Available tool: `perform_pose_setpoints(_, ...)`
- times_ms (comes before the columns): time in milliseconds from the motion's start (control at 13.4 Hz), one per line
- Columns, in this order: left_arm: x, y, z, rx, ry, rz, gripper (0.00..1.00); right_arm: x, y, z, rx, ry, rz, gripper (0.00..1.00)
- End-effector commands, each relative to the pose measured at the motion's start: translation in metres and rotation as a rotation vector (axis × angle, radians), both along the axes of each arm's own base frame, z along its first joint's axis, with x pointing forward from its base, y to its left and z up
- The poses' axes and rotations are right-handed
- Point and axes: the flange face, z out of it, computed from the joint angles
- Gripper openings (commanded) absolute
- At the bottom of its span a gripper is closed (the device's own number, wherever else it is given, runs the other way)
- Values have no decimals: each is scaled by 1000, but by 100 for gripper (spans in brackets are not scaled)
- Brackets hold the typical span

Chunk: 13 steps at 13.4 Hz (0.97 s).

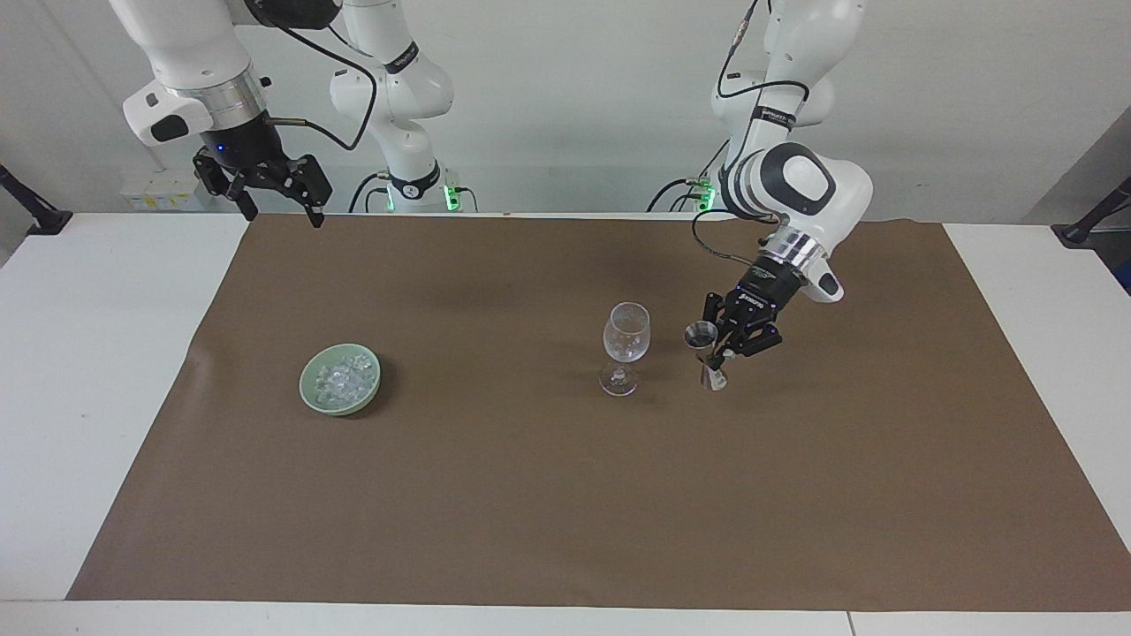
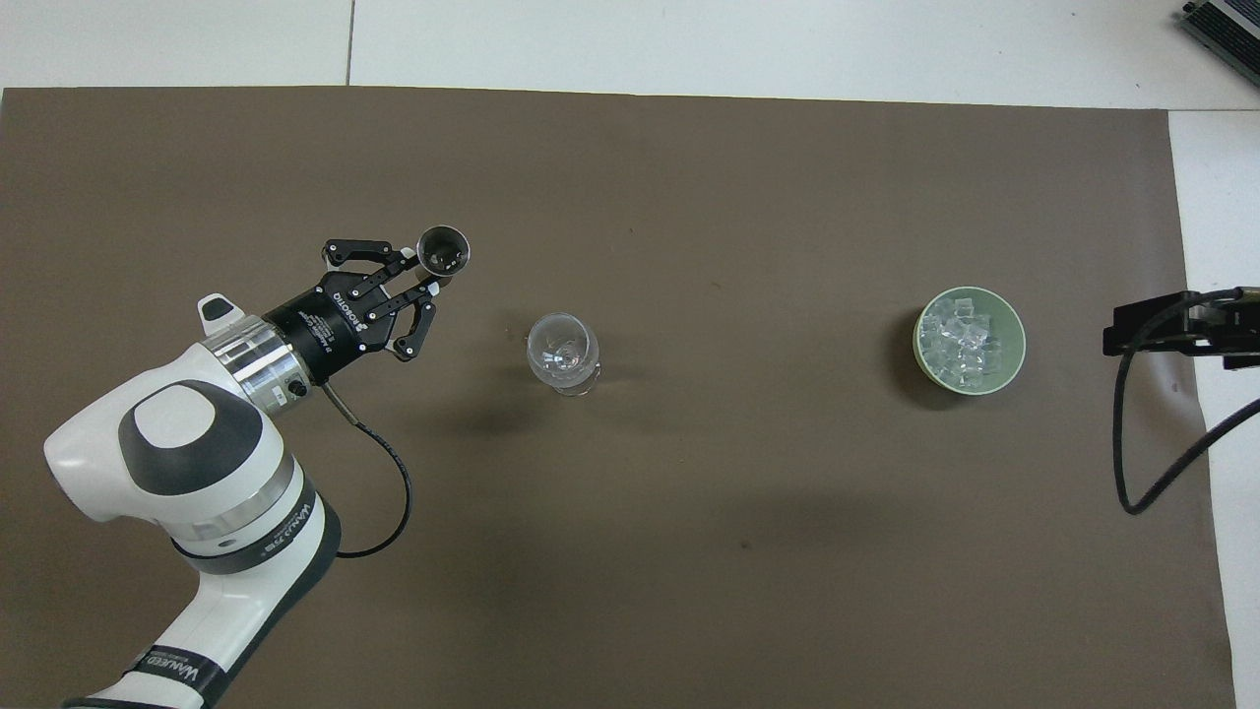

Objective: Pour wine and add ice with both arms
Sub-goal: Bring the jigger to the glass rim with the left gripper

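Observation:
My left gripper [image 1: 717, 355] is shut on a small metal jigger [image 1: 705, 352], gripping its narrow waist. It holds the jigger upright well above the brown mat, beside the clear stemmed glass [image 1: 626, 343] toward the left arm's end. In the overhead view the jigger's open cup [image 2: 443, 250] sits just off the left gripper [image 2: 421, 280]; I cannot tell whether it holds wine. The glass [image 2: 562, 351] stands upright and looks empty. The ice [image 1: 343, 378] fills a pale green bowl [image 2: 1014, 347] toward the right arm's end. My right gripper [image 1: 283, 215] hangs open high over the mat's side edge.
A brown mat [image 1: 530, 530] covers most of the white table [image 1: 79, 397]. Black clamps [image 1: 35, 212] stand at the table's corners nearest the robots. The left arm's cable [image 2: 384, 492] loops under its wrist.

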Motion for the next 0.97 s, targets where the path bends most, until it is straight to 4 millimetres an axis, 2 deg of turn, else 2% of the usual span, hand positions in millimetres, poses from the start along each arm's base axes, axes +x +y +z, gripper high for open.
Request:
perform_pose_setpoints(0,-18,-14,9,28,-5,17,0,-7,-1,1,2,-6,13,100)
perform_pose_setpoints(224,-24,-25,11,58,-15,13,0,-7,1,0,2,-4,16,100)
perform_pose_setpoints(747,-30,-30,15,132,-75,-22,0,-7,1,1,2,-6,16,100)
perform_pose_setpoints(897,-35,-38,16,149,-85,-36,0,-7,1,0,2,-4,16,100)
